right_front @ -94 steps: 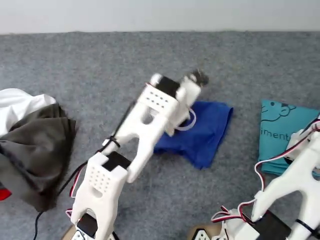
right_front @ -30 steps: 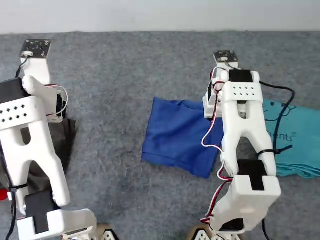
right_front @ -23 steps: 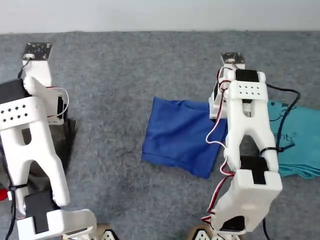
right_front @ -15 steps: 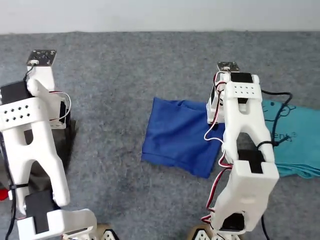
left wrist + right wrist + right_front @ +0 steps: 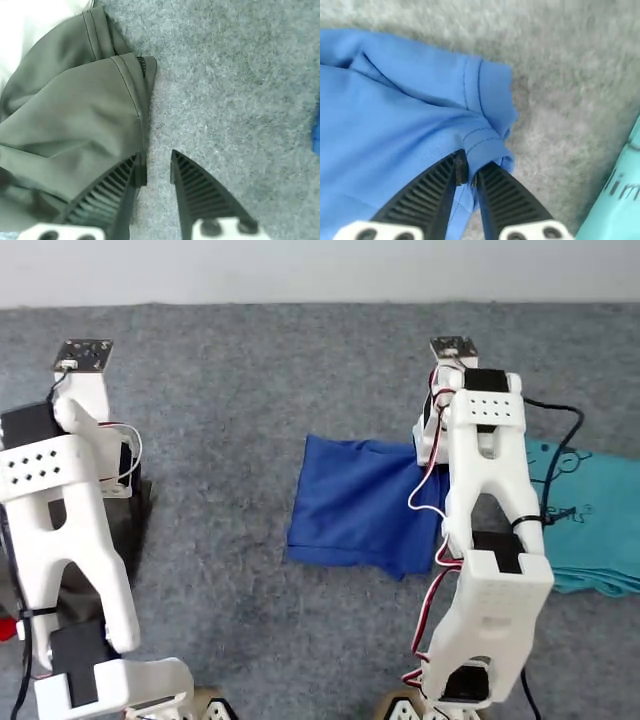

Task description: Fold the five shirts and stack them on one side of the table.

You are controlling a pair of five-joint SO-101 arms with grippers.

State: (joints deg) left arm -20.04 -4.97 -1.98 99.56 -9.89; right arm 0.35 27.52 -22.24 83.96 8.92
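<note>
right gripper (image 5: 469, 172): fingers pinched together on a hem fold of the folded blue cotton shirt (image 5: 350, 510) | blue shirt: mid-table on the grey felt table cover (image 5: 250, 380), just beside the flat teal printed shirt (image 5: 590, 530) | left gripper (image 5: 155, 167): fingers apart, held above the edge of the crumpled dark olive-grey shirt (image 5: 65, 110), one fingertip over its hem, the other over bare cover

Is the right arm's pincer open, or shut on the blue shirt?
Shut: the right pincer grips a hem fold of the blue fabric shirt.
</note>
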